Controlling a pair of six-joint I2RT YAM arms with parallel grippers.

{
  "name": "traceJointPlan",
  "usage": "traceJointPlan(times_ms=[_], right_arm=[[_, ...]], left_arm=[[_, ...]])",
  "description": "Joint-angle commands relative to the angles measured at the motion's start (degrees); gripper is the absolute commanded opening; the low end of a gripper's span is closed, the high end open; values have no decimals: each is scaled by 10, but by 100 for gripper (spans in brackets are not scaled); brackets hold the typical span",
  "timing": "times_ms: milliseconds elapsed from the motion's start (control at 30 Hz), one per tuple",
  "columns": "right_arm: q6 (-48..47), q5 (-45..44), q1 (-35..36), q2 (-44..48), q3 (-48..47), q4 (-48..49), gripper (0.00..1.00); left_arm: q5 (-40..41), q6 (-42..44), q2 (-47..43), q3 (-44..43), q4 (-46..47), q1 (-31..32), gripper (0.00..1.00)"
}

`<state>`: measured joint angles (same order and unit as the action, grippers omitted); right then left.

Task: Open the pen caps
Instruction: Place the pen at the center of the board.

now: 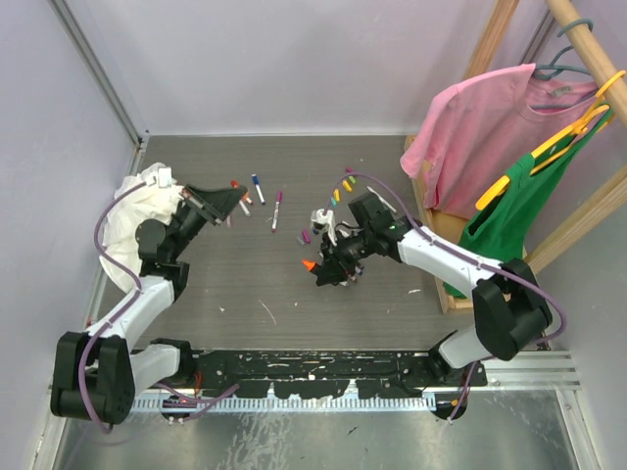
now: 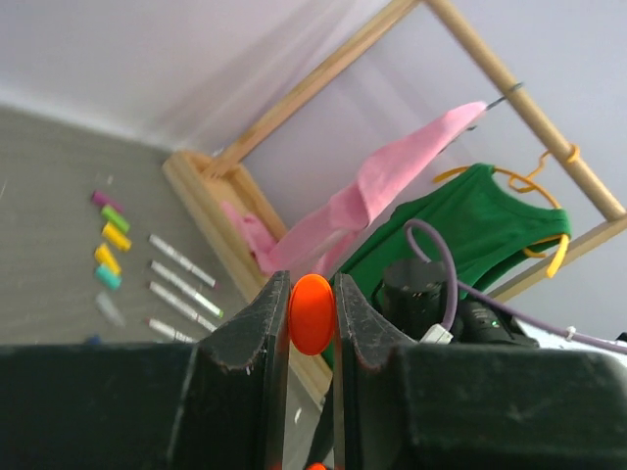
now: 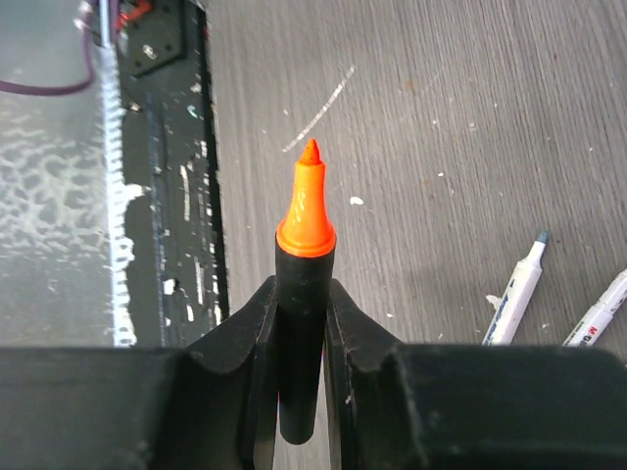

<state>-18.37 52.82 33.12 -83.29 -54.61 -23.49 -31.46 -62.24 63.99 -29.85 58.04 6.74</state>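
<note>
1. Pen caps (image 2: 117, 236) lie loose in a row towards the far right of the table (image 1: 245, 294), near the foot of the wooden clothes rack (image 1: 495, 39), which holds a pink shirt (image 1: 470, 122) and a green top (image 1: 514, 211).
2. A white cloth (image 1: 132, 215) sits bunched at the table's left edge, beside my left arm.
3. My left gripper (image 2: 311, 294) is clamped on an orange cap (image 2: 312, 318), well apart from the row.
4. My right gripper (image 3: 304, 289) grips a dark-barrelled marker (image 3: 307, 211) at mid-table, its orange tip bare.
5. In the row I count one purple, one green, two yellow and one teal cap. A pale sixth piece is unclear.
6. Four white barrels (image 2: 181, 259) lie beside the row.
</note>
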Motion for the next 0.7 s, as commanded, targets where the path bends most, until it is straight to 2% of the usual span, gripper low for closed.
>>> traceJointPlan(times_ms=[0, 200, 433, 667], right_arm=[[-27, -105, 29, -31, -30, -17, 7], [15, -189, 69, -82, -40, -11, 11], [65, -284, 98, -131, -61, -8, 13], [81, -324, 106, -156, -69, -7, 18]], left_arm=[[19, 4, -53, 49, -84, 0, 0], [41, 9, -79, 104, -189, 0, 0], [38, -17, -58, 158, -171, 0, 0], [37, -16, -51, 171, -171, 0, 0]])
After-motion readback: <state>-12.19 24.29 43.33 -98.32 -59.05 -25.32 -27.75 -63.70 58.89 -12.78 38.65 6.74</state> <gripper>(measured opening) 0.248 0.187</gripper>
